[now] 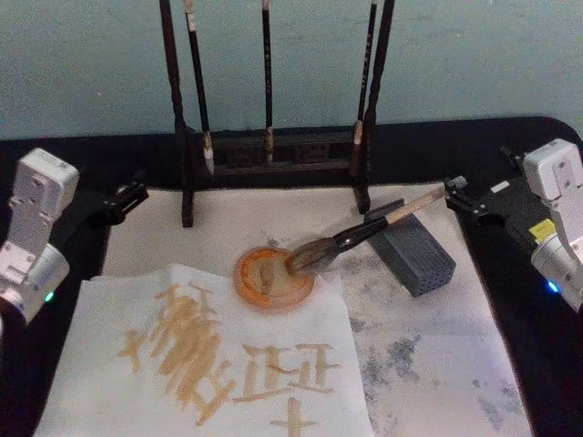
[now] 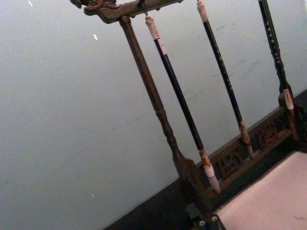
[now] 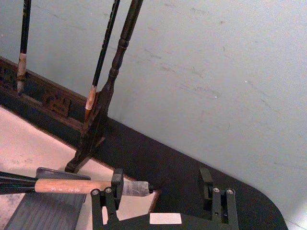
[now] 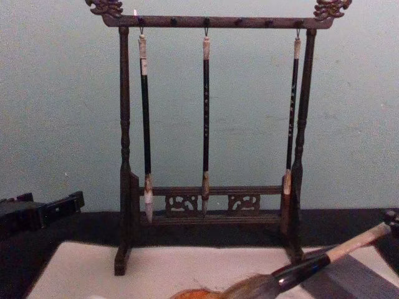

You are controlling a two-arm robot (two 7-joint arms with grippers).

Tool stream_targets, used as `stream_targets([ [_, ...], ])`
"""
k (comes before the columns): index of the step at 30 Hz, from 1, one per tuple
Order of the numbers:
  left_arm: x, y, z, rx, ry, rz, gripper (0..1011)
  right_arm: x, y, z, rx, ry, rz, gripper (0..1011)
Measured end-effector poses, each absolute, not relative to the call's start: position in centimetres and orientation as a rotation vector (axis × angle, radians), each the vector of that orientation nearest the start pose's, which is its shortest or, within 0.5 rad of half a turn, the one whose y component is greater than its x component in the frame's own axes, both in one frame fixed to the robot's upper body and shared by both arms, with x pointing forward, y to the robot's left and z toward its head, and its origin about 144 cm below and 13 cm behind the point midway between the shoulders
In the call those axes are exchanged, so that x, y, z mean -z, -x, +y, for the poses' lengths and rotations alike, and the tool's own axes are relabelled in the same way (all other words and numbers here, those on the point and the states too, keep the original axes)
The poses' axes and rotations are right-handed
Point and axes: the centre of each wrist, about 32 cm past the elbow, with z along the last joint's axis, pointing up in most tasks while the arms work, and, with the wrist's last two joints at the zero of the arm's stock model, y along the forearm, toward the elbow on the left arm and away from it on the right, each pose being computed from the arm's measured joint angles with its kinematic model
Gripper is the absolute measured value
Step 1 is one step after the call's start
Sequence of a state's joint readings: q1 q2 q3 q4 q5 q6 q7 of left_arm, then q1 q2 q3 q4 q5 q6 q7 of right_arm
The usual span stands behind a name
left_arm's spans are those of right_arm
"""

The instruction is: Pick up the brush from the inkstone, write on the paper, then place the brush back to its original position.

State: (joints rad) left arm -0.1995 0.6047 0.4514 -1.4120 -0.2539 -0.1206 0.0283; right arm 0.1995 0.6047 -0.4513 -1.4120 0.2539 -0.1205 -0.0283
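The brush lies slanted, its bushy bristles resting in the round orange inkstone and its pale handle propped on a dark grey block. My right gripper is at the handle's far end with its fingers open. In the right wrist view the handle tip lies against one finger of the right gripper, the other standing well apart. The paper, white with brown strokes on it, lies at the front left. My left gripper hangs idle at the left.
A wooden brush rack with three thin black-handled brushes stands at the back against the wall. A wide beige mat with grey ink stains lies under the paper, inkstone and block. Black table surface borders it on both sides.
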Motion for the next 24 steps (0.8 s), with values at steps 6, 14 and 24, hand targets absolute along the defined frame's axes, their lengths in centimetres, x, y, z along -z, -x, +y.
stream_targets([
  [6, -113.98, -48.86, 30.97, -1.248, -0.304, -0.285, 1002, -113.98, -48.86, -30.97, 1.248, 0.305, -0.285, 1006],
  [14, -113.98, -48.86, 30.97, -1.248, -0.304, -0.285, 1002, -113.98, -48.86, -30.97, 1.248, 0.304, -0.285, 1008],
  [24, -113.98, -48.86, 30.97, -1.248, -0.304, -0.285, 1002, -113.98, -48.86, -30.97, 1.248, 0.305, -0.285, 1008],
])
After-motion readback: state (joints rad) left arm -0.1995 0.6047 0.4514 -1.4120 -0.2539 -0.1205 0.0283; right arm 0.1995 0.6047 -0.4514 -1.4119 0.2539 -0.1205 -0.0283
